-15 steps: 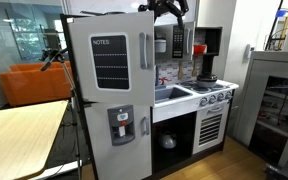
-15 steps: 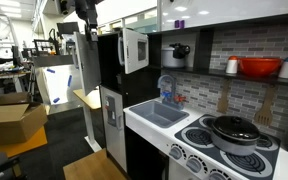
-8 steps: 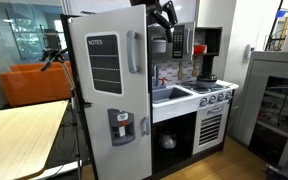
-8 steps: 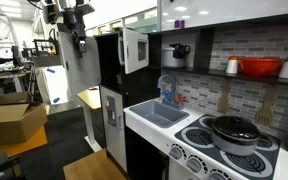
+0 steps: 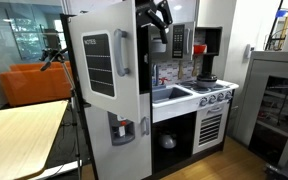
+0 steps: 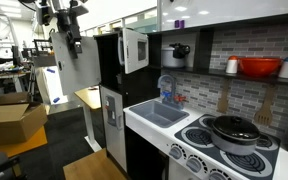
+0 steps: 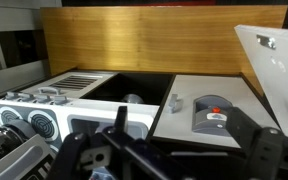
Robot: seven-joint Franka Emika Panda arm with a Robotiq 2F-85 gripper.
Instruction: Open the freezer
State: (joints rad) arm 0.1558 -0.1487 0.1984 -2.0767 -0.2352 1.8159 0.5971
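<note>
Wrist view: looks down past the end effector (image 7: 164, 158), whose dark fingers fill the lower edge, blurred. This view shows that they are spread and grip nothing. Below lie the sink (image 7: 124, 92) and stove (image 7: 24, 112). A white slanted panel at the right is probably the freezer door seen from above.

Item 1, freezer (image 5: 89, 40): upper, larger compartment of the toy fridge, beside the sink unit.
- Its door stands ajar and carries the black chalkboard panel (image 5: 101, 65) and the vertical grey handle (image 5: 121, 53).
- A dark gap runs along the door's free edge.
- In an exterior view the door (image 6: 76, 75) shows as a pale slab angled out from the black interior.

Item 2, end effector (image 5: 159, 15): sits high at the door's upper free corner, on the inner side and apart from the handle.
- Judged purpose: pressing from behind the edge lets the door be pushed outward along its swing without a grasp.
- Contact with the door cannot be confirmed.

Item 3, lower door (image 5: 122, 127), with dispenser panel: shut, and not part of the job. The microwave (image 6: 134, 50) is likewise untouched.

Hidden or unclear:
- The freezer's interior is too dark to show any contents.
- The hinge line is out of sight.
- The arm is cut off by the frame top in both exterior views.
</note>
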